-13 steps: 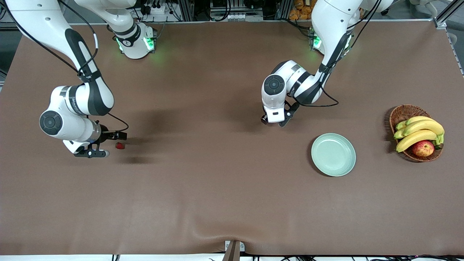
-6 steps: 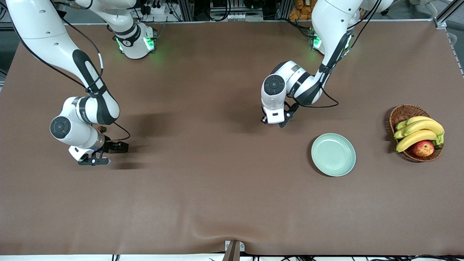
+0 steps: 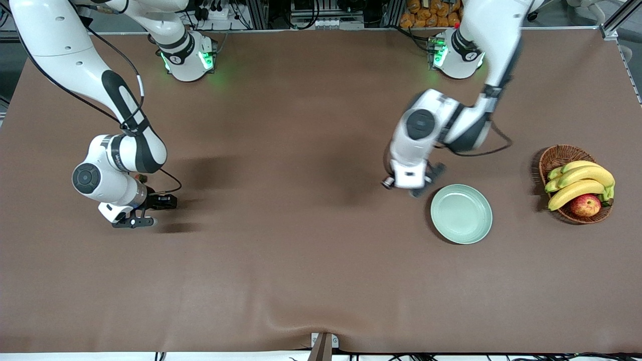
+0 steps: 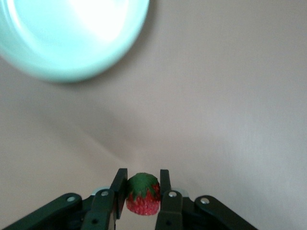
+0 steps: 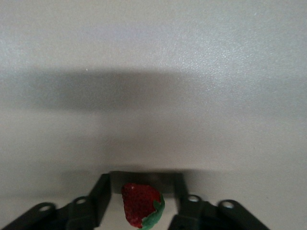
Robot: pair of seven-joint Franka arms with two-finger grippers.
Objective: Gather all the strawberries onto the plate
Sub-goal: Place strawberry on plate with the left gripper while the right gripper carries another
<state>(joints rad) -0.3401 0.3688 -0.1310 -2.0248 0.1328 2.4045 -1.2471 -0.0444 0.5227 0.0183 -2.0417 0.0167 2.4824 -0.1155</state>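
My left gripper [image 3: 409,186] is shut on a strawberry [image 4: 142,196], red with a green top, and hangs over the table just beside the plate's [image 3: 461,214] rim on the side toward the right arm's end. The pale mint-green plate is bare and also shows in the left wrist view [image 4: 57,72]. My right gripper [image 3: 136,219] is low at the right arm's end of the table. Its fingers stand open on either side of a second strawberry [image 5: 139,203], with gaps showing. That berry is hidden in the front view. A small red bit [image 3: 143,177] shows beside the right forearm.
A brown wicker basket [image 3: 559,156] with bananas [image 3: 582,183] and a red-yellow apple [image 3: 585,205] stands at the left arm's end of the table, beside the plate. The brown table cover has a wrinkle [image 3: 301,321] near the front edge.
My left arm has picked up its strawberry and moved a little way to beside the plate. My right gripper moved over the strawberry that lay beside it; the berry now sits between its fingers.
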